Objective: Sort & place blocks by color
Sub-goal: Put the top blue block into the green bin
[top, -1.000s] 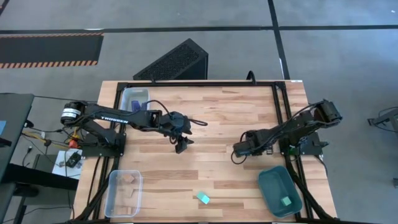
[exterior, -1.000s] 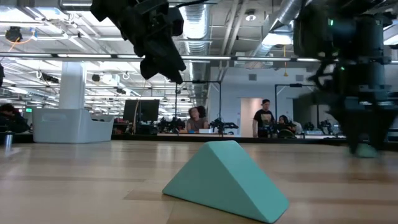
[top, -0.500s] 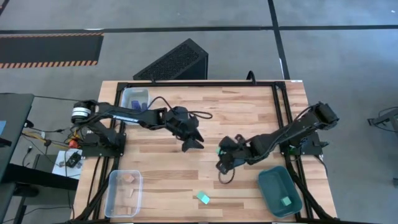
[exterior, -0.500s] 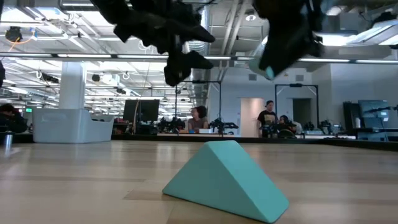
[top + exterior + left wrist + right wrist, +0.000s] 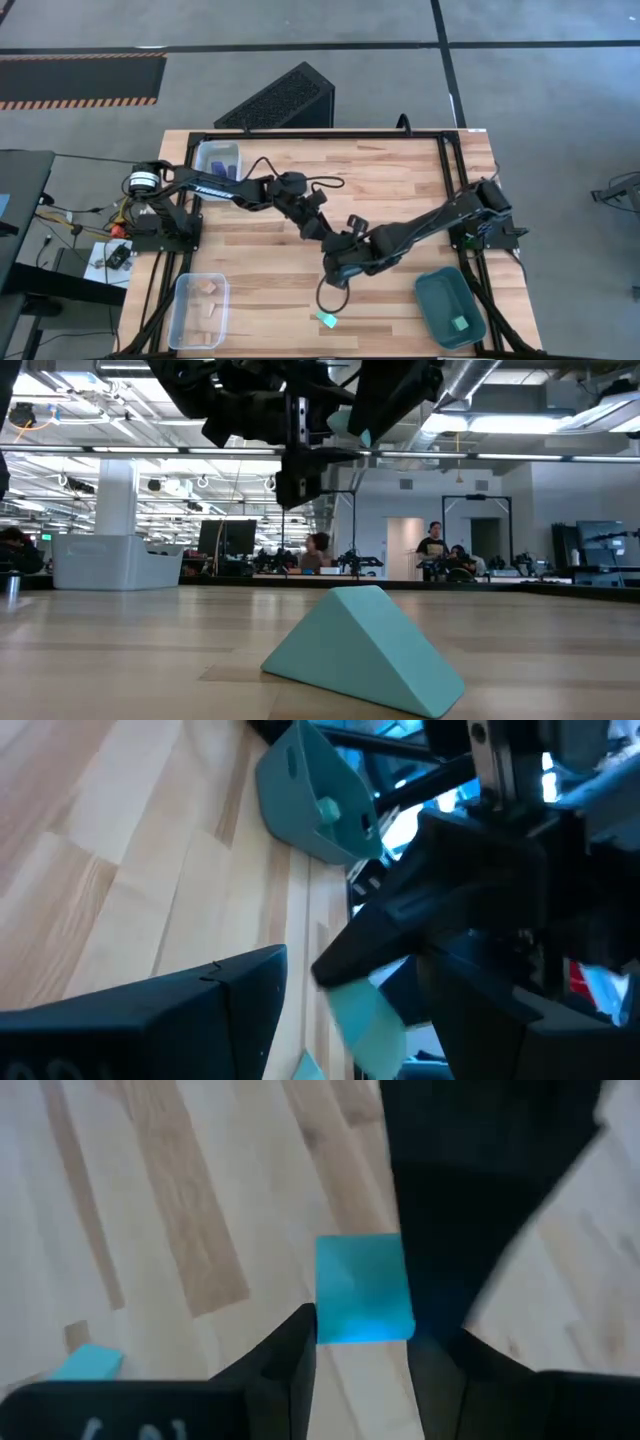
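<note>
My right gripper (image 5: pixel 335 274) reaches from the right to the table's middle and is shut on a light teal cube (image 5: pixel 363 1288), also seen in the left wrist view as the same cube (image 5: pixel 368 1018). My left gripper (image 5: pixel 322 228) hovers open just beyond it, toward the far side, touching nothing. A teal wedge block (image 5: pixel 326 320) rests on a flat face near the near edge, below the right gripper; it fills the low view as the wedge (image 5: pixel 365 648). Dark purple blocks lie in the far-left light grey bin (image 5: pixel 218 157) and tan pieces in the near-left clear bin (image 5: pixel 200 310). My right gripper pinches the teal cube between its two fingers (image 5: pixel 290 1345), one on each opposite side face (image 5: pixel 325 1310). The cube is lifted clear of the table and shows high in the low view (image 5: pixel 352 422).
A dark teal tray (image 5: pixel 447 300) with one teal cube inside (image 5: pixel 460 323) sits at the near right corner. Both arms crowd the table's middle, close to each other. Bare wood lies along the far side and between the bins on the left.
My right gripper has swung from beside the teal tray toward the table's left, into the middle, carrying the teal cube above the table. My left gripper has moved toward the right, close to the right gripper. The wedge has stayed put.
</note>
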Action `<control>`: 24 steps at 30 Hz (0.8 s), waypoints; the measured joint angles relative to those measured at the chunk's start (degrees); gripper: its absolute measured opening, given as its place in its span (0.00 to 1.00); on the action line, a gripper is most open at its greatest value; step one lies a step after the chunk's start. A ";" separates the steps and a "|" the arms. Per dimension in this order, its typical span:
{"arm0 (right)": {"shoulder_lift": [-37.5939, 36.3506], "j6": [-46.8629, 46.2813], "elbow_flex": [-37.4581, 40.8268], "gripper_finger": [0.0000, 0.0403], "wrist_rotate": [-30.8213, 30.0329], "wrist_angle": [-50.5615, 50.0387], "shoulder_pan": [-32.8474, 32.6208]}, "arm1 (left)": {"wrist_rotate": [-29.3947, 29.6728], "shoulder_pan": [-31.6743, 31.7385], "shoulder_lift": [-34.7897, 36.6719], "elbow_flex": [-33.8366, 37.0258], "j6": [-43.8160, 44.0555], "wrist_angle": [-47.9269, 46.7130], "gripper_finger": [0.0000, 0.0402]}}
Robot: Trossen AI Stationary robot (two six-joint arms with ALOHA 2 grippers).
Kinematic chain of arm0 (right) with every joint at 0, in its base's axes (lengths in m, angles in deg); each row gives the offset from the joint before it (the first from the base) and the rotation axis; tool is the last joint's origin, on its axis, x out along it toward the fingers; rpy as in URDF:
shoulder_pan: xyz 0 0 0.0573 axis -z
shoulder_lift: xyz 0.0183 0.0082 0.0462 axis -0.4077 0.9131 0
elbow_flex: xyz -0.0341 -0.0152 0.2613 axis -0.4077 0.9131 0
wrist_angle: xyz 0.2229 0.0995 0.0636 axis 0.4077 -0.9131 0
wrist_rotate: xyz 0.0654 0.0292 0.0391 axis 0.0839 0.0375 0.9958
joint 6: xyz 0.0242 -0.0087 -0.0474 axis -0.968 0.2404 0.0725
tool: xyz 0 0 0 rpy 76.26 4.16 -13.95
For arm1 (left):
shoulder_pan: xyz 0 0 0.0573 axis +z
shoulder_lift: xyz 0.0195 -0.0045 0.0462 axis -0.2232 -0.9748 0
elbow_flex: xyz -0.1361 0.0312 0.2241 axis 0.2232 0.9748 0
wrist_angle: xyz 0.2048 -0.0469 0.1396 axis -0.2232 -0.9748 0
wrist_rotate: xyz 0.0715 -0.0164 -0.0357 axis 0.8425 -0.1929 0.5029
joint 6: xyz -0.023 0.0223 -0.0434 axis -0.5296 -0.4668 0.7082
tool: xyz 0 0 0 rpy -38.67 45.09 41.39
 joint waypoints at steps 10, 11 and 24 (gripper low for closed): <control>0.90 0.16 -2.55 0.34 -4.97 -3.61 0.49 | -1.23 -0.01 -0.18 -0.11 6.21 0.87 0.37; 0.86 0.15 -2.55 0.35 -5.72 -3.95 0.48 | -1.17 -0.01 -0.18 -0.11 7.66 0.85 0.36; 0.80 0.51 -2.66 0.35 -11.62 -5.72 0.63 | 3.48 0.35 -0.35 -0.09 12.81 0.70 0.37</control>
